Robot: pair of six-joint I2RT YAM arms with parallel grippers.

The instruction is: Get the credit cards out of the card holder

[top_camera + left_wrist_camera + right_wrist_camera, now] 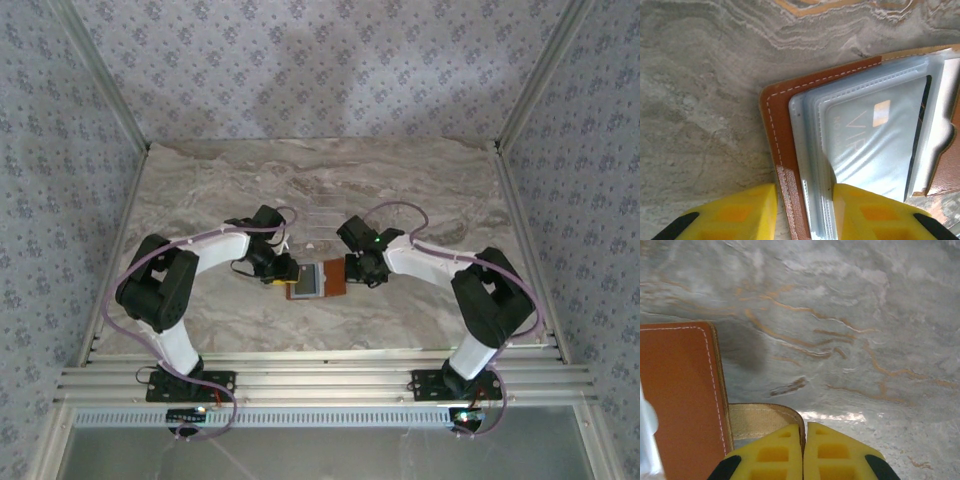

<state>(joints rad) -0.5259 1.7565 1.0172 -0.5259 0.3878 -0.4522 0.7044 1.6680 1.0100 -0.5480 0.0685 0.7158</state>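
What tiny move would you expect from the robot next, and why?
Probably the left gripper closing on the card holder edge: its yellow fingers stand apart astride the leather and clear sleeves, the credit card sits inside a sleeve, and the right gripper is shut above the strap tab, holding nothing.

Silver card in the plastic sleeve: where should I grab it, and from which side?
Probably its edge nearest the fold, where the sleeve seems to open. The silver card lies flat under plastic in the card holder, so pinch that edge thin-wise, coming from the fold side. The right gripper holds nothing.
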